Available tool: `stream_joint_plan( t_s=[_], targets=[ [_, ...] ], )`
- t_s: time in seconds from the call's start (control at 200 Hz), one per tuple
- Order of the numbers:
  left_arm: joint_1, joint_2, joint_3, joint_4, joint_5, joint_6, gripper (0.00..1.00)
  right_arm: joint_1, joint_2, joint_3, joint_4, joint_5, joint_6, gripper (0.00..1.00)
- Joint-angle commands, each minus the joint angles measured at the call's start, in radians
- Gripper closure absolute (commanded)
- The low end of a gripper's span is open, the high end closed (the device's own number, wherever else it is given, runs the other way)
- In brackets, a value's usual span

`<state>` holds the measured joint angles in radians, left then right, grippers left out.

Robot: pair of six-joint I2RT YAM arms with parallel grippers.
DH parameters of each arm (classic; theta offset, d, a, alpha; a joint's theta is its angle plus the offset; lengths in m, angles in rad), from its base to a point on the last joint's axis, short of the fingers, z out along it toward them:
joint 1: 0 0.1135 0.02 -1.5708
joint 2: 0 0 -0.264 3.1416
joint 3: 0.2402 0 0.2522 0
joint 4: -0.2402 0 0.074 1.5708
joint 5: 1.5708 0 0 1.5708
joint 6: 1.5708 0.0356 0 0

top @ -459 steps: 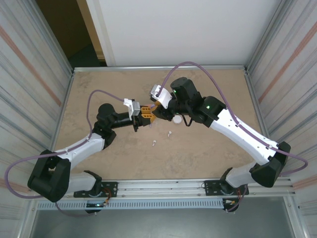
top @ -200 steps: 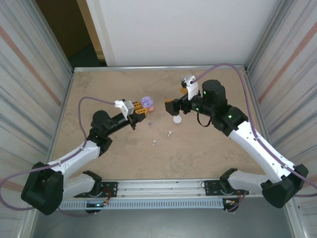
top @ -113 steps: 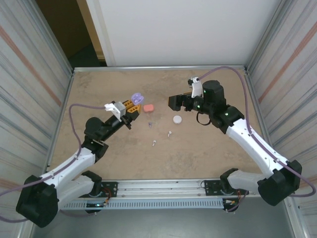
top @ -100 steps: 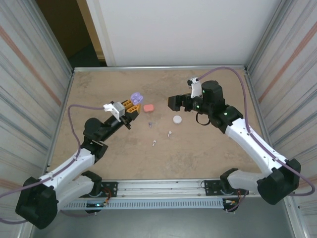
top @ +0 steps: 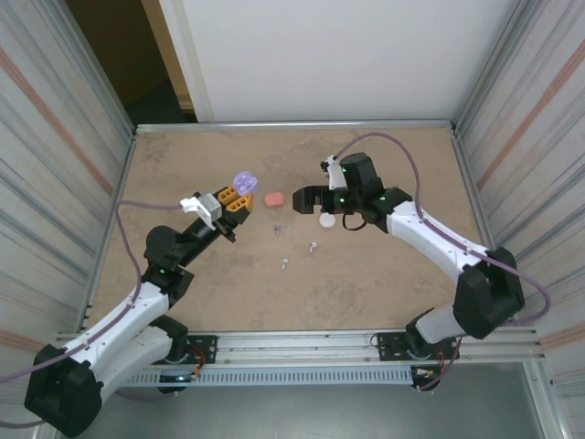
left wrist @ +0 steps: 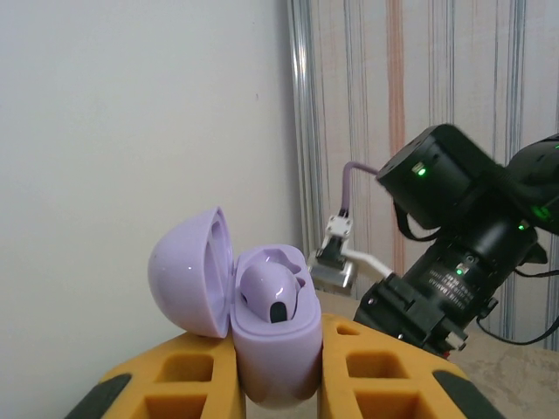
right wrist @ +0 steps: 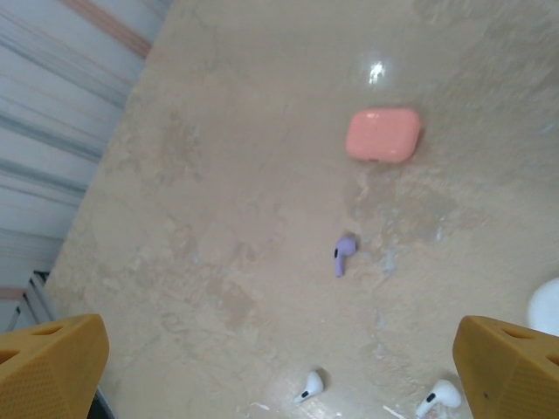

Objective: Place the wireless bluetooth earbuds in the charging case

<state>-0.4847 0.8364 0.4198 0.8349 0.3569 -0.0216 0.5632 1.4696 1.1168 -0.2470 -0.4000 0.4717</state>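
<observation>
The left claw (left wrist: 275,384) is pressed together on a purple case (left wrist: 271,349). Its orange fingers (left wrist: 376,375) pinch the lower shell from both sides, over the left half of the tabletop (top: 183,165), toward the far edge. The case's lid (left wrist: 188,271) stands hinged open, and one purple earbud (left wrist: 269,292) sits in a socket inside.

The right claw (right wrist: 279,367) is spread wide and holds nothing, with its orange fingertips (right wrist: 52,367) at the two lower corners of the wrist view. It hovers around the middle of the tabletop, well apart from the left claw. Below it lie a closed coral case (right wrist: 383,134), a loose purple earbud (right wrist: 342,254) a little closer to the near edge, and two white earbuds (right wrist: 308,387) closer still. A white case (top: 326,219) lies just beside the right claw, on the side toward the right edge.
</observation>
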Motion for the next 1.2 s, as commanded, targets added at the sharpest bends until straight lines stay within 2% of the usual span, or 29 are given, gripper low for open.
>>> stream_joint_plan(
  t_s=[0.0, 0.16, 0.266, 0.476, 0.747, 1.198],
  targets=[
    [-0.004, -0.029, -0.019, 0.019, -0.026, 0.019, 1.0, 0.007, 0.082, 0.089, -0.072, -0.117, 0.019, 0.06],
    [-0.005, -0.056, -0.024, 0.007, -0.026, 0.025, 1.0, 0.009, 0.217, 0.168, -0.123, -0.23, 0.035, 0.22],
    [-0.004, -0.071, -0.027, -0.003, -0.03, 0.03, 1.0, 0.021, 0.296, 0.206, -0.138, -0.25, 0.042, 0.3],
    [-0.004, -0.088, -0.029, -0.022, -0.036, 0.041, 1.0, 0.048, 0.404, 0.267, -0.165, -0.202, 0.026, 0.35],
    [-0.003, -0.1, -0.033, -0.035, -0.05, 0.05, 1.0, 0.095, 0.542, 0.393, -0.28, -0.023, -0.045, 0.43],
    [-0.004, -0.114, -0.036, -0.054, -0.064, 0.065, 1.0, 0.124, 0.677, 0.515, -0.339, 0.04, -0.07, 0.48]
  ],
)
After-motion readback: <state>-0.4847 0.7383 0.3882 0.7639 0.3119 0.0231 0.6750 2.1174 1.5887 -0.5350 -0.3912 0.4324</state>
